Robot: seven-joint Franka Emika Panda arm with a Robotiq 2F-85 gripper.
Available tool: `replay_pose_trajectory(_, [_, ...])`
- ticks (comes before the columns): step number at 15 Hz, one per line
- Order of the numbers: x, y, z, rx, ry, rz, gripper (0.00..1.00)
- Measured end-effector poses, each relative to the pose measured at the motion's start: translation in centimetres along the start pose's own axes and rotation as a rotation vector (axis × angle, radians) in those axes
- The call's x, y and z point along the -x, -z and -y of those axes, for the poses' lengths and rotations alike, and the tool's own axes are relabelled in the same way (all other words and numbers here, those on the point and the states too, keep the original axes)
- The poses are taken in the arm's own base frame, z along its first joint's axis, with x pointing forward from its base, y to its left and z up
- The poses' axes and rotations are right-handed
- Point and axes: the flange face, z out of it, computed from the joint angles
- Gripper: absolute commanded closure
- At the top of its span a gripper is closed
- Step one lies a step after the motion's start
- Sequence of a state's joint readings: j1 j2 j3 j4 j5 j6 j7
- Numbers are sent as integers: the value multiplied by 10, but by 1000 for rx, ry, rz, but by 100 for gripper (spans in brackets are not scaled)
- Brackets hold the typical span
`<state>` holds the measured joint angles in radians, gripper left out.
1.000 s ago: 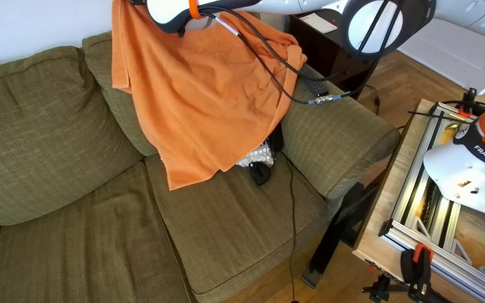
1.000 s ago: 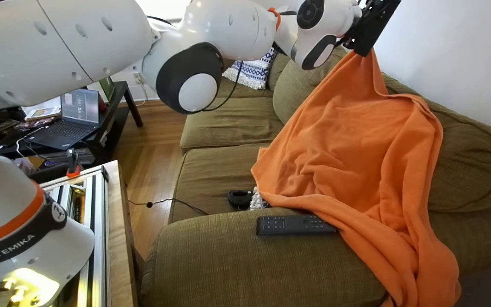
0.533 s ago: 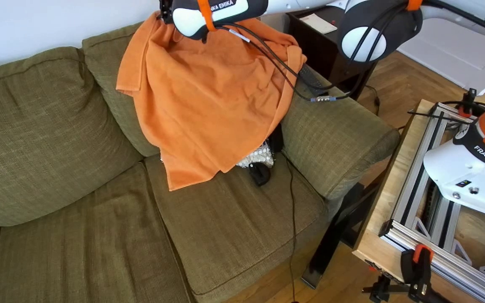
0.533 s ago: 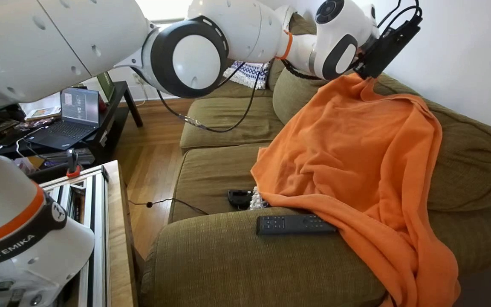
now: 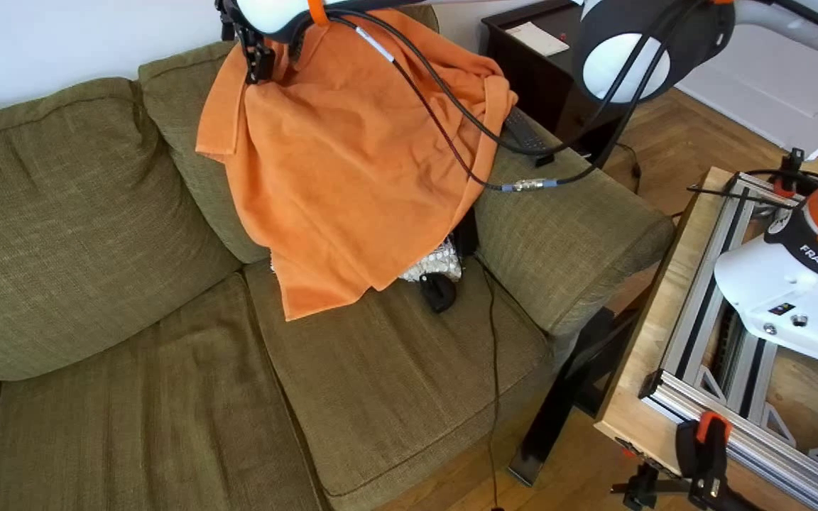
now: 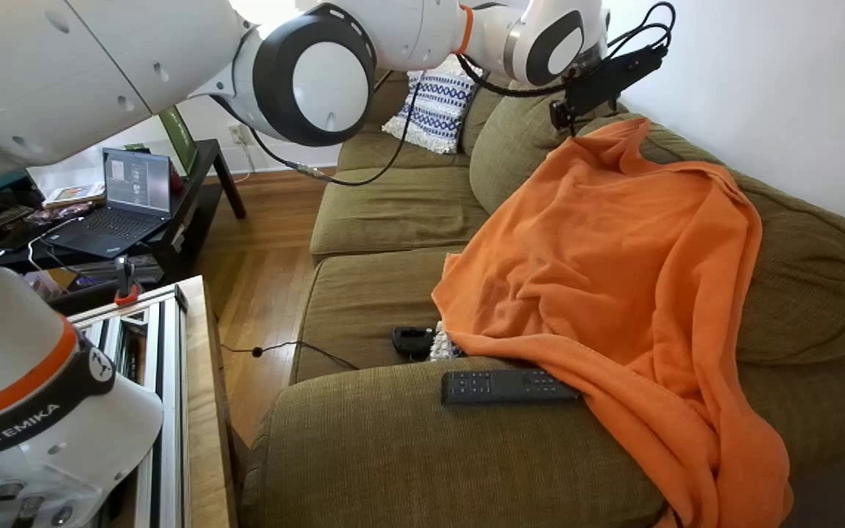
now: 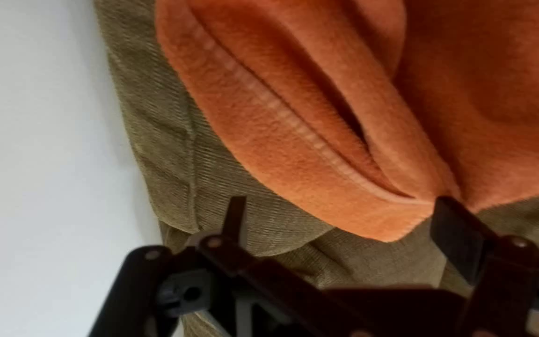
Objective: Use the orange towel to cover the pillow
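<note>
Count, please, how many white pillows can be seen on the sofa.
2. In an exterior view, one white pillow is at the far end of the sofa; the other pillow is mostly under the orange towel, only small parts showing. More may be hidden.

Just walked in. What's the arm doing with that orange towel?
The robot arm is on a job of covering what looks like a pillow, in the corner of the sofa, with the orange towel. The towel is draped over it, the backrest and part of the armrest; only bits of white show along its lower edge. The hand is open at the towel's upper edge, not clamped on it. So the pillow looks mostly covered, though not completely.
</note>
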<state>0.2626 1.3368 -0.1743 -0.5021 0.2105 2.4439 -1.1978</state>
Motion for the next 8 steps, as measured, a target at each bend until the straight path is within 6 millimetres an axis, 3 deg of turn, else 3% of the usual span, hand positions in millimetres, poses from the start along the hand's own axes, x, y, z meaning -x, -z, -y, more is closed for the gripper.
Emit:
replay_pose_trajectory(5, [-13, 47, -20, -174, -155, -22, 0])
replay_pose_trajectory(8, [5, 81, -49, -202, -246, -58, 0])
